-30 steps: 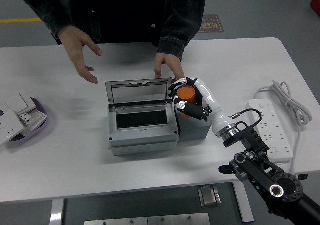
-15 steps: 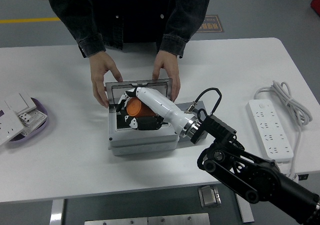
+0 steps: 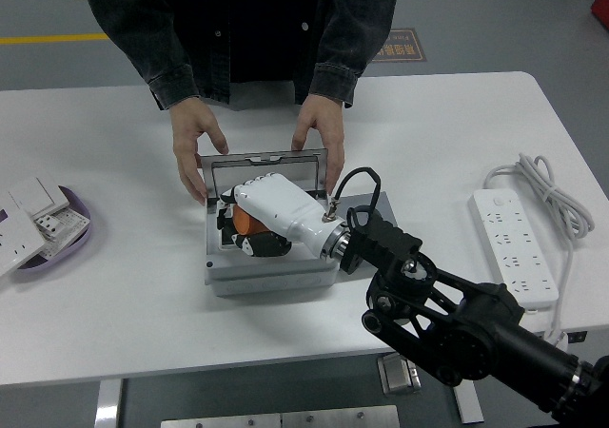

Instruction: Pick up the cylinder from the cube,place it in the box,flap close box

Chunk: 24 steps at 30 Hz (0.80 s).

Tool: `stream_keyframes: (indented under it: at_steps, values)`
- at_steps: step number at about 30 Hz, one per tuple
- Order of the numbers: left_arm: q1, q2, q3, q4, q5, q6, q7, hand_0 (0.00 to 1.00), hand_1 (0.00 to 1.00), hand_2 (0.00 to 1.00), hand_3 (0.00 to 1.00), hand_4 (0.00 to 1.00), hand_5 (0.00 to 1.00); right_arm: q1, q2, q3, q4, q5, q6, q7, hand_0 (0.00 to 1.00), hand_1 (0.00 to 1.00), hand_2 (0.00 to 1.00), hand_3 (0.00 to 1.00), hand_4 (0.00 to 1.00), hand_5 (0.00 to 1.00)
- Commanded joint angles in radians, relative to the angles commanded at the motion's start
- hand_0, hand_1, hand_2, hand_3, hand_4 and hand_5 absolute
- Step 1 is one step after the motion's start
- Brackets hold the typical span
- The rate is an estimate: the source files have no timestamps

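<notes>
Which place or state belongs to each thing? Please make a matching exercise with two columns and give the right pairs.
Things:
1. orange cylinder
2. grey metal box
3. white power strip
4. purple shallow bowl

Places or states:
a. at the table's left edge, with white switch plates
b. lid up, held by a person's two hands
c. at the table's right, cable coiled behind
d. gripped by the robot's right hand, inside the box opening

Pairs: 1-d, 2-b, 3-c, 4-a

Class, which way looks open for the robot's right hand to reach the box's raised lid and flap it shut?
Probably none yet. The right hand is down in the box gripping the orange cylinder, and a person's hands hold the lid at both sides.
</notes>
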Motion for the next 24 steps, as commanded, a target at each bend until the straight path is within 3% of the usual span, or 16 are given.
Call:
stream_keyframes:
  at_steps: [4, 5, 10, 11, 16, 17, 22, 24]
  values:
    - [-0.001, 0.001, 0.0, 0.0, 0.0, 0.0, -0.001, 0.62, 0.624, 0.597, 0.668, 0.712, 0.246, 0.004, 0.003, -0.006, -0.004, -0.012, 0.024, -0.05, 0.097, 0.234, 0.367, 0.376, 0.044, 0.002]
    - [-0.002, 0.001, 0.0, 0.0, 0.0, 0.0, -0.001, 0.62, 0.625, 0.597, 0.668, 0.713, 0.246, 0.005, 0.004, -0.006, -0.004, -0.015, 0.028, -0.062, 0.228, 0.441, 0.566, 0.648, 0.654, 0.002]
    - [-0.002, 0.0, 0.0, 0.0, 0.002, -0.001, -0.001, 0.62, 0.625, 0.597, 0.668, 0.713, 0.246, 0.003, 0.008, 0.001, 0.007, -0.022, 0.051, -0.124, 0.228, 0.441, 0.566, 0.648, 0.654, 0.002]
    - [-0.002, 0.0, 0.0, 0.0, 0.003, -0.001, -0.001, 0.62, 0.625, 0.596, 0.668, 0.714, 0.247, 0.003, 0.008, 0.004, 0.011, -0.022, 0.054, -0.133, 0.448, 0.608, 0.644, 0.681, 0.631, 0.189]
    - [-0.003, 0.001, -0.001, 0.0, 0.005, -0.001, 0.0, 0.62, 0.625, 0.596, 0.668, 0.714, 0.247, 0.0, 0.006, 0.01, 0.025, -0.021, 0.058, -0.153, 0.448, 0.608, 0.644, 0.681, 0.631, 0.189]
    - [-0.003, 0.001, 0.0, 0.0, 0.004, -0.001, -0.001, 0.62, 0.625, 0.596, 0.668, 0.714, 0.247, -0.001, 0.006, 0.011, 0.027, -0.02, 0.057, -0.154, 0.54, 0.638, 0.665, 0.685, 0.737, 0.287]
    - [-0.003, 0.0, 0.0, 0.0, 0.004, -0.002, 0.0, 0.62, 0.625, 0.596, 0.668, 0.714, 0.247, -0.006, 0.006, 0.013, 0.028, -0.018, 0.05, -0.155, 0.54, 0.638, 0.665, 0.685, 0.737, 0.287]
    - [-0.003, 0.0, 0.002, 0.0, 0.003, -0.002, 0.0, 0.62, 0.625, 0.596, 0.668, 0.714, 0.248, -0.008, 0.005, 0.014, 0.027, -0.014, 0.045, -0.149, 0.532, 0.637, 0.674, 0.693, 0.782, 0.334]
